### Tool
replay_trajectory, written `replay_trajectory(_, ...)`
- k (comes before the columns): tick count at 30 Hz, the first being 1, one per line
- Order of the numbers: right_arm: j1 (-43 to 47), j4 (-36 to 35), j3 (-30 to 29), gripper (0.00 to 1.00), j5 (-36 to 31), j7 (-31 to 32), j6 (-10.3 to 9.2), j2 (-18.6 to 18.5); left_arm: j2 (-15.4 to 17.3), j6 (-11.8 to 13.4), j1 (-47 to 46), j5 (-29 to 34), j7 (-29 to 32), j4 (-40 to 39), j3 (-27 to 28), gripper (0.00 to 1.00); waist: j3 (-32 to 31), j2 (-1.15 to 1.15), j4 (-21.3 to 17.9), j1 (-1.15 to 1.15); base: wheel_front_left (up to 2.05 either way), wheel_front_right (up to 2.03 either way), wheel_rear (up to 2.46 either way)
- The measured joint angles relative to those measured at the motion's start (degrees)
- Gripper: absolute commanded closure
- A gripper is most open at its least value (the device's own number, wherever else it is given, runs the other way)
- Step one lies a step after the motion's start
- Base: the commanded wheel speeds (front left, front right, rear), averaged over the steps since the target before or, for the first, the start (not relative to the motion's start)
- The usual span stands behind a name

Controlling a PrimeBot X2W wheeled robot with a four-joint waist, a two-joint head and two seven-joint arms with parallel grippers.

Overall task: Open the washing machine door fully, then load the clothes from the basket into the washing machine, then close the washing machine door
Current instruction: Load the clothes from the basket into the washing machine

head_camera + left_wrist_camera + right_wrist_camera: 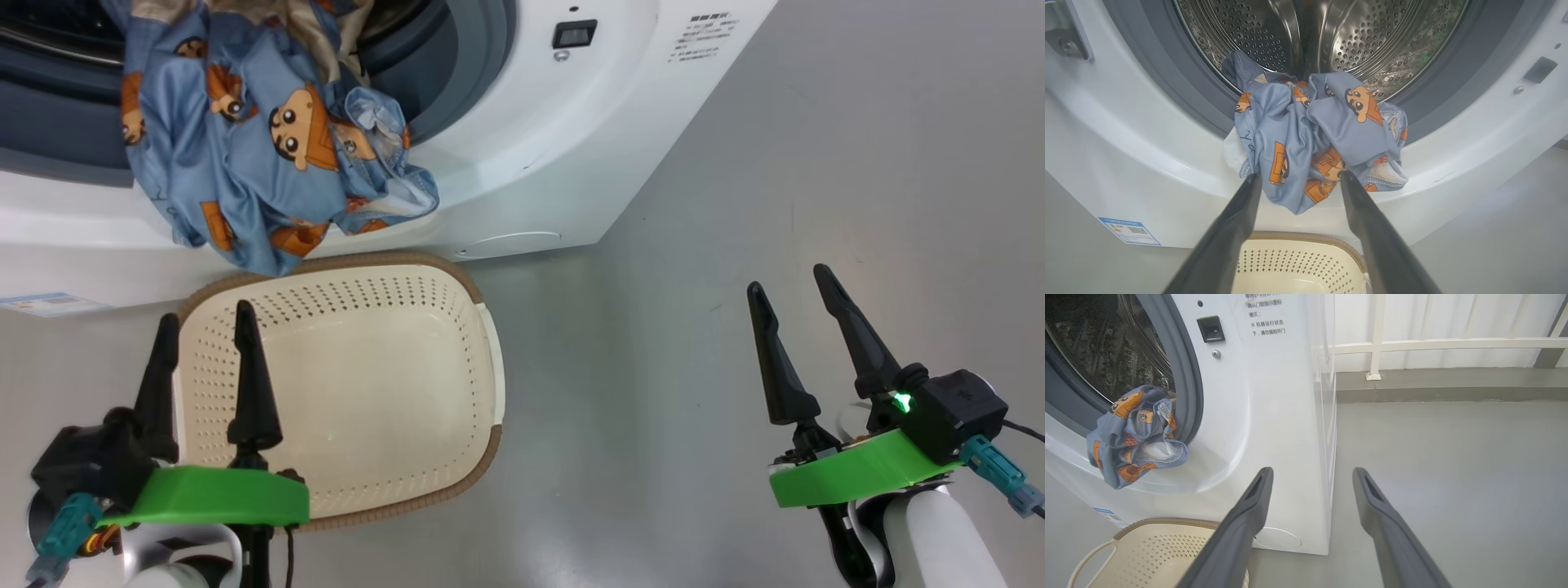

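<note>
Head view: the left hand [206,313] is poised over the basket's [392,260] near-left corner, fingers spread, holding nothing. The right hand [788,278], well right of the basket above the floor [653,367], is likewise spread. Beyond the basket's far rim, blue clothes [245,147] printed with orange cartoon figures spill from the washing machine [571,163], draped over its grey gasket.

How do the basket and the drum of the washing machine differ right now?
The basket is cream plastic, the drum shiny steel. The basket sits empty on the floor; clothes spill from the drum over the washing machine's front edge. Both have many small holes.
</note>
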Motion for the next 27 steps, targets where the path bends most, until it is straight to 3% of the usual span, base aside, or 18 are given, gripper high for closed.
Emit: replay_trajectory(27,-0.08,0.62,0.49,0.0,0.35,0.0,0.0,1.12,0.07,-1.3,-16.8,-5.14,5.55,17.0,0.9,0.0,1.88,0.0,-4.21,0.0,0.0,0.0,0.0)
